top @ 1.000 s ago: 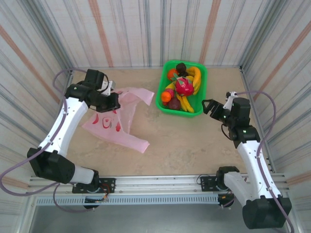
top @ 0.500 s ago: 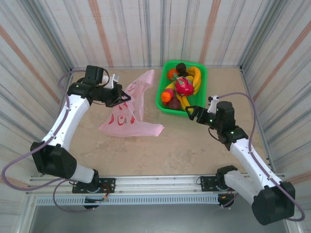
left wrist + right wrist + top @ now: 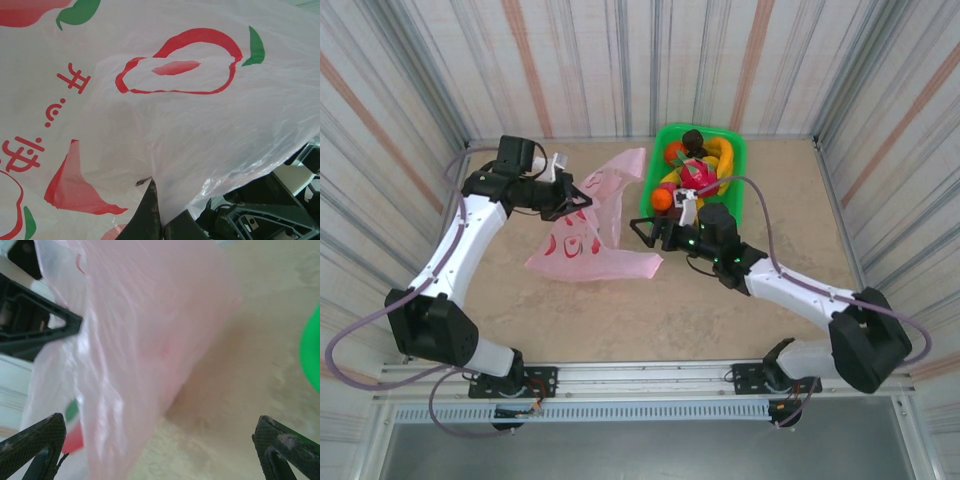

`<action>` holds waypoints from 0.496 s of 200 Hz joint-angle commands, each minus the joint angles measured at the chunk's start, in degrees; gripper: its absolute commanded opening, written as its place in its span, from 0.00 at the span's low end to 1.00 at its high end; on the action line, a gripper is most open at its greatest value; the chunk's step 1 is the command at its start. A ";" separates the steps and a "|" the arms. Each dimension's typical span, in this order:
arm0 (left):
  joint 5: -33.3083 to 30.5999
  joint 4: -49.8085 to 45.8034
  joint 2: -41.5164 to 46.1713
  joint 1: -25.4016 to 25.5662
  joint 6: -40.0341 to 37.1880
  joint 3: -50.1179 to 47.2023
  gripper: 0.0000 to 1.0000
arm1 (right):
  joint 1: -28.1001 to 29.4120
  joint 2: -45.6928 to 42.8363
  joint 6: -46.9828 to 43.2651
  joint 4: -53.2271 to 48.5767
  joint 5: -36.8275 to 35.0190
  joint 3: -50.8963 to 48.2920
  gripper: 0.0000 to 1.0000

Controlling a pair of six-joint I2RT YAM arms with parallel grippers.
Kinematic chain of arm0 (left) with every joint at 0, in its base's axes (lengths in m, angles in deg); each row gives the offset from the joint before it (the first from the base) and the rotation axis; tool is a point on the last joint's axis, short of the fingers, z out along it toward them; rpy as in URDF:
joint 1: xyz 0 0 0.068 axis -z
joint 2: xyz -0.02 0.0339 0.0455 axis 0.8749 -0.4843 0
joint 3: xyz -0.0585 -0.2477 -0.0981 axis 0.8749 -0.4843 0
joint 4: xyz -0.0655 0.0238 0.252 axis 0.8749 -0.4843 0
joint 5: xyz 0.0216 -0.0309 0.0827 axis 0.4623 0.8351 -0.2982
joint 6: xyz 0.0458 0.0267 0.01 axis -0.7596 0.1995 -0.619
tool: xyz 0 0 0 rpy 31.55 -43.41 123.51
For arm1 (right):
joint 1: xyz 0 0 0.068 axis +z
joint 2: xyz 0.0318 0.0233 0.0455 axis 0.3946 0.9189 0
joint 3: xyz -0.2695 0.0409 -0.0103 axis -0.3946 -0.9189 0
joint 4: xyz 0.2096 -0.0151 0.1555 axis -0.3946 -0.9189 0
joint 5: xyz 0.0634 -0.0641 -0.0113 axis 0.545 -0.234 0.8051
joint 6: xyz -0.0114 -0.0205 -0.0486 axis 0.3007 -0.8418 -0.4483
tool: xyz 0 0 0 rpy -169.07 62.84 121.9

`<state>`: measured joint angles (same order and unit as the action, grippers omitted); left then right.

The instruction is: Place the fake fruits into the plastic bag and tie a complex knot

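The pink plastic bag hangs lifted at its top, its lower part resting on the table. My left gripper is shut on the bag's upper film, and in the left wrist view the closed jaws pinch that film. My right gripper stands open just right of the bag, its two fingers wide apart with the bag's edge ahead of them. The fake fruits, bananas, oranges and a dragon fruit, lie in the green tray. A knot is out of view.
Striped walls enclose the table on three sides. The green tray's edge lies close to my right gripper's right side. Bare tabletop stretches in front of the bag and tray.
My right arm has swung left from the table's right side to the bag's right edge, staying open. My left gripper has raised the bag off the table and holds it up.
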<state>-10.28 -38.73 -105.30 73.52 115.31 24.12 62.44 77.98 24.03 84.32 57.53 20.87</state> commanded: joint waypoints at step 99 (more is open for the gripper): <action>-8.64 -16.68 2.06 -4.10 -11.51 8.55 0.00 | 3.32 14.04 5.13 -6.43 -5.62 14.54 0.13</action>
<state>-13.56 -44.81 -105.19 71.67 111.09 26.04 65.35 91.88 29.30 84.54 54.34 33.96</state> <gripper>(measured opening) 0.048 0.270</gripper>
